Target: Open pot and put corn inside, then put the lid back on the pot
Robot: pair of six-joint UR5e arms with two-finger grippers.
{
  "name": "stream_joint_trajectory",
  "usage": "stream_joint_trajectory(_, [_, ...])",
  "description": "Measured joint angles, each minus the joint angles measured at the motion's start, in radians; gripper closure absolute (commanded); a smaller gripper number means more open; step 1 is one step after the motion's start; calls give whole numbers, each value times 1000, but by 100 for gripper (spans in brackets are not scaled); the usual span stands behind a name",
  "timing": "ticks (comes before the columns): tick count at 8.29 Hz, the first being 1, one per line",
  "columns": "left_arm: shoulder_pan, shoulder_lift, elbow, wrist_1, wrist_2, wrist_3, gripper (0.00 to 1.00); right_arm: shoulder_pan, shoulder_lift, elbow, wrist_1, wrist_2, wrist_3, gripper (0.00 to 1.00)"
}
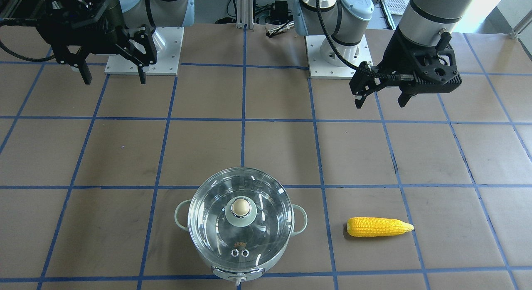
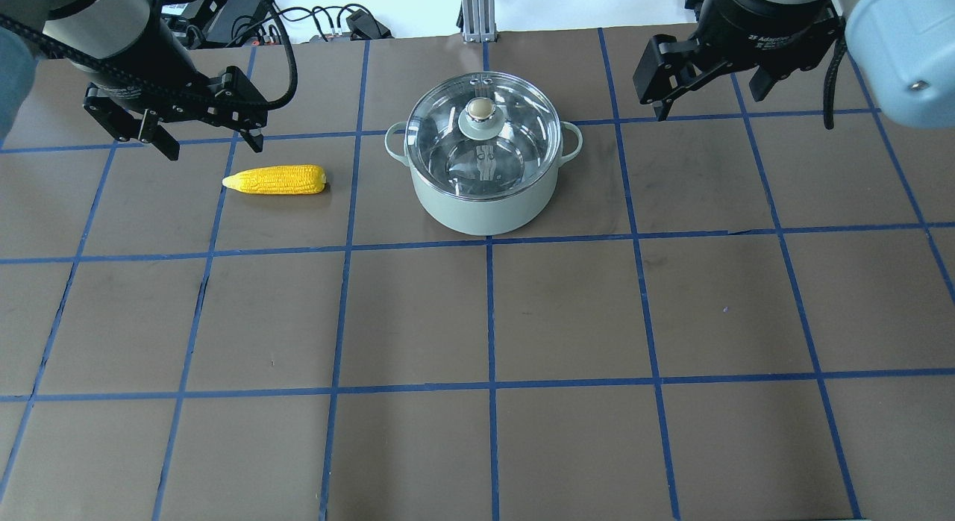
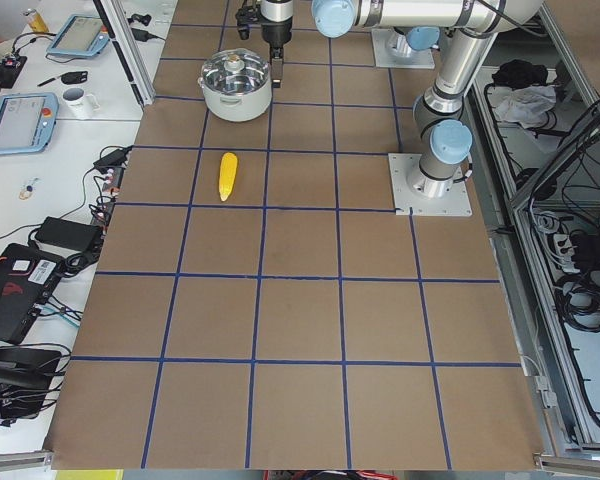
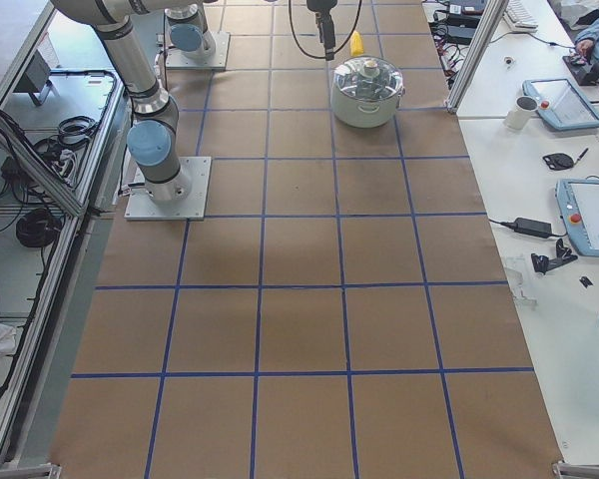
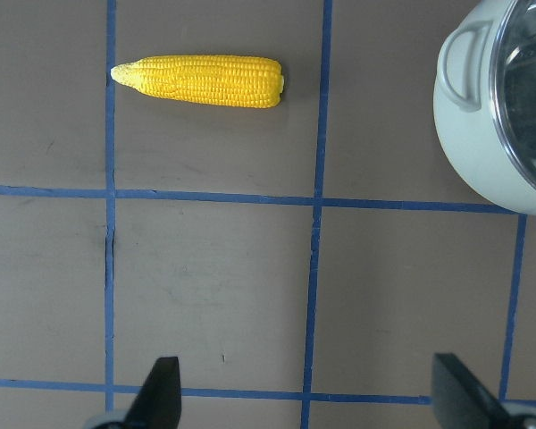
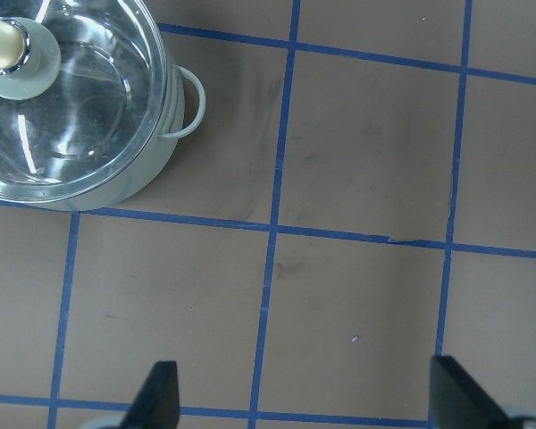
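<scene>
The mint-green pot stands at the table's middle, on the far side from the robot's bases. The glass lid with its gold knob sits shut on it. The yellow corn lies on the table to the pot's left, pointed end away from the pot. My left gripper is open and empty, held above the table just behind the corn. My right gripper is open and empty, held up to the right of the pot. The left wrist view shows the corn and the pot; the right wrist view shows the lid.
The table is brown paper with a grid of blue tape lines. The arm bases stand on white plates at the robot's side. Desks with tablets and a mug lie beyond the table's far edge.
</scene>
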Motion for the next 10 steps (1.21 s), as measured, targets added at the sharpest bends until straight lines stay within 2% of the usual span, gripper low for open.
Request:
stream_joint_trajectory(4, [1,6,-1,-6,-1,23,0,1,0,5,-20,51,13,0])
stream_joint_trajectory(8, [68,-15,2,22,5,449,0,3,0,7,-35,58,37,0])
stream_joint_trajectory(10, [129,-70,1,114,5,709,0,2,0,8,-31,58,77,0])
